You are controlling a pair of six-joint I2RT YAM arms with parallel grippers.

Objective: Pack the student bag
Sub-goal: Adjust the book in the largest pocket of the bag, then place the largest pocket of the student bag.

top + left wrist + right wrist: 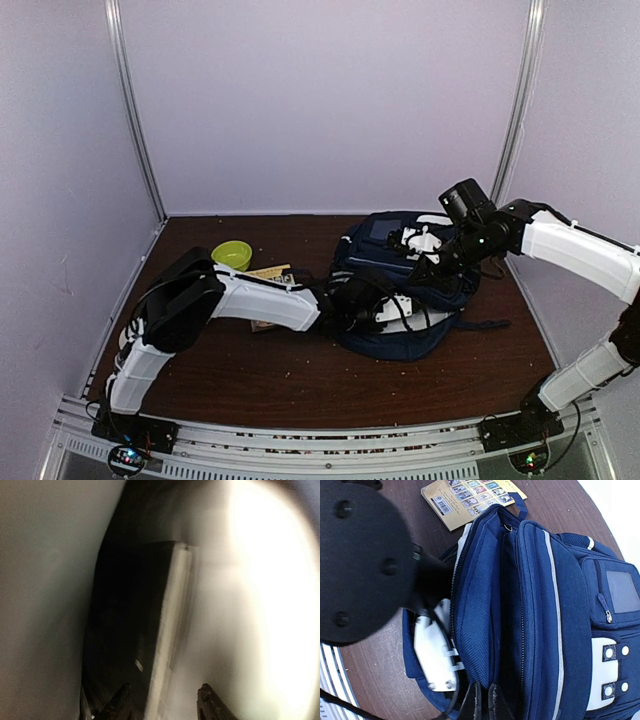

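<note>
The student bag (400,285), navy with white patches and a white stripe, lies on the table with its main compartment open. My left arm reaches into it from the left, its white wrist (432,655) sunk in the opening. In the left wrist view the left gripper (165,692) is inside the dark bag, its jaws apart. A pale flat slab (172,620) stands edge-on between them without being clamped. My right gripper (484,692) is shut on the blue fabric rim of the bag's opening (480,605) and holds it up; from above it sits at the bag's top side (425,265).
A green bowl (232,254) stands left of the bag. A yellow picture booklet (465,497) lies beside it on the brown table (300,380). The booklet lies partly under the left forearm. Purple walls close in the back and sides.
</note>
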